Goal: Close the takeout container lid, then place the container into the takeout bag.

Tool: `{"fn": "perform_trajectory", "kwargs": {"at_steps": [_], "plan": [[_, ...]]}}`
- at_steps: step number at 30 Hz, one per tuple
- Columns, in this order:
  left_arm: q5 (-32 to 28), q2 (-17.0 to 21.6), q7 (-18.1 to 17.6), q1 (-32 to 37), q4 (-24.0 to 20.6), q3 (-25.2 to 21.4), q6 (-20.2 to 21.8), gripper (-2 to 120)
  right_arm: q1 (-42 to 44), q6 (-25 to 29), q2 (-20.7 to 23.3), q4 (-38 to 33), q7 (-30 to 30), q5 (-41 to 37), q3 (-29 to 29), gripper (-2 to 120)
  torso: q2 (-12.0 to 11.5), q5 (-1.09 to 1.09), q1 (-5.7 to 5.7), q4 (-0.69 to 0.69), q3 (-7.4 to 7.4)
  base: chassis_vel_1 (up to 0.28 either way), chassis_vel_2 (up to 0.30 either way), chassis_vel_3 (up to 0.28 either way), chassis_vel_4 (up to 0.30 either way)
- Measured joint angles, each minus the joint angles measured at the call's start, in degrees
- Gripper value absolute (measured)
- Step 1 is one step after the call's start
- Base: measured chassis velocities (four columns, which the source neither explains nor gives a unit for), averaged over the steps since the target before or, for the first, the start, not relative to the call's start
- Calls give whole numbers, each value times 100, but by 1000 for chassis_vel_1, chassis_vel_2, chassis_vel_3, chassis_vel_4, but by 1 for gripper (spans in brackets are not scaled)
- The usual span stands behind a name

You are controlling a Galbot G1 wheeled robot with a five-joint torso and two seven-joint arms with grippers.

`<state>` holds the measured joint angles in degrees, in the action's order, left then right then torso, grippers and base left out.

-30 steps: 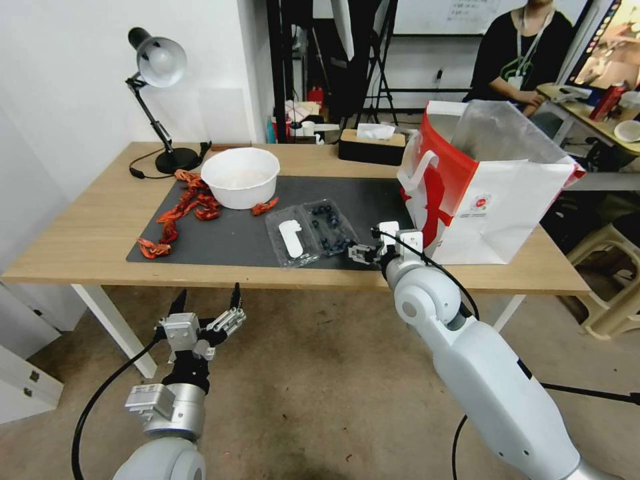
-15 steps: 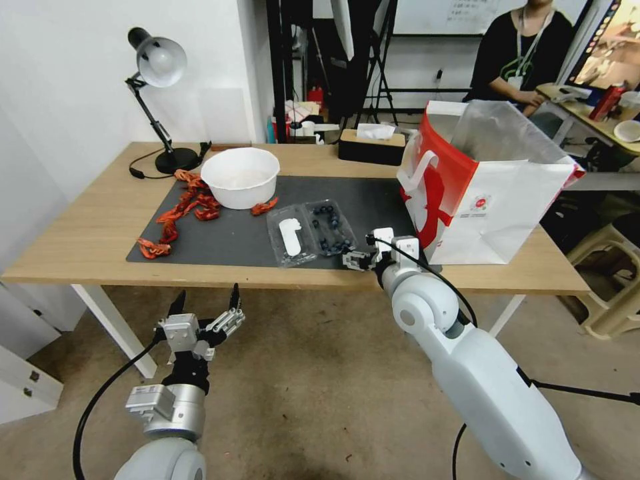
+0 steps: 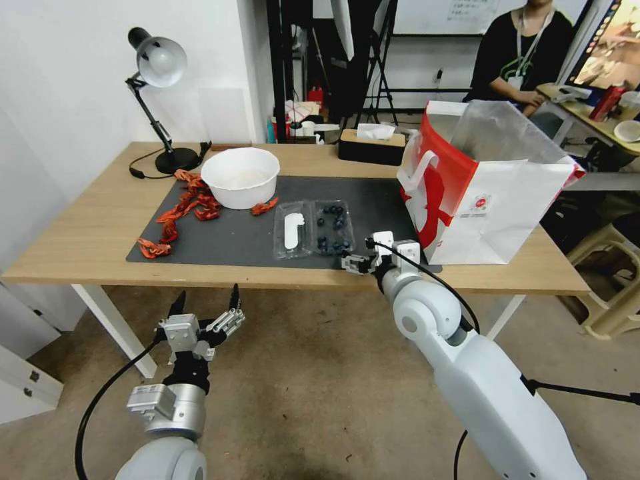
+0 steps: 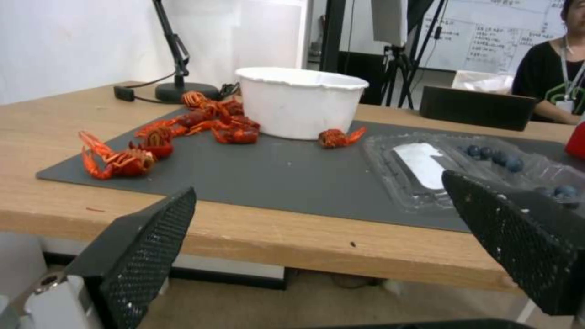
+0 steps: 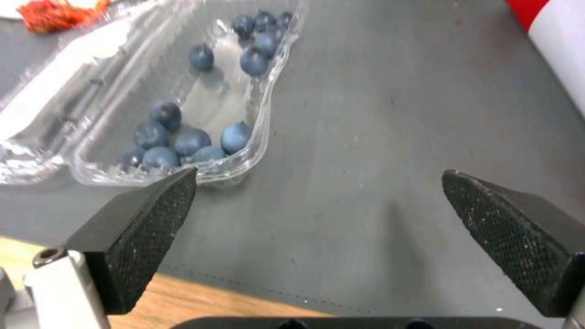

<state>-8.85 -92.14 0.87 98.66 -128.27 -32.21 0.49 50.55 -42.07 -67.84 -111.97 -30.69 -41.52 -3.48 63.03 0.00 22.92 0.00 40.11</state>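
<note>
The clear takeout container [image 3: 333,227] lies open beside its labelled lid [image 3: 292,230], near the upright takeout bag [image 3: 490,200].

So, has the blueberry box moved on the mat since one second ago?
Yes. The blueberry box has turned and now lies squarer to the mat edge, a little farther back toward the white bowl.

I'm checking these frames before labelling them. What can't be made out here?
- Inside of the takeout bag: head view, its own walls hide the bottom.
- Label print on the lid: head view, too small to read.
- Takeout container: right wrist view, the lid half is cut off by the edge.
- Contents of the white bowl: left wrist view, hidden by its wall.
</note>
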Motion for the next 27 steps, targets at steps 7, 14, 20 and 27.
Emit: {"fn": "perform_trajectory", "kwargs": {"at_steps": [7, 14, 20, 27], "plan": [[-15, 0, 0, -1, -6, -18, 1, 100, 272, 108, 80, -686, 268, -87, -386, 100, 0, 0, 1, 0, 0, 0, 0, 0, 0], [-23, 7, 0, -6, -7, -19, 3, 100, 876, 1197, 276, -1438, 901, 586, -766, 100, 0, 0, 1, 0, 0, 0, 0, 0, 0], [-53, 70, -13, -15, -10, -22, 3, 100, 2348, 3015, 505, -2110, 1487, 2130, -1280, 100, 0, 0, 1, 0, -1, 0, 0, 0, 0], [-87, 127, -34, -18, -10, -19, 1, 100, 3518, 3937, 392, -2407, 1351, 3171, -1566, 100, 0, 0, 0, -1, 0, 0, 0, 0, 0]]}}
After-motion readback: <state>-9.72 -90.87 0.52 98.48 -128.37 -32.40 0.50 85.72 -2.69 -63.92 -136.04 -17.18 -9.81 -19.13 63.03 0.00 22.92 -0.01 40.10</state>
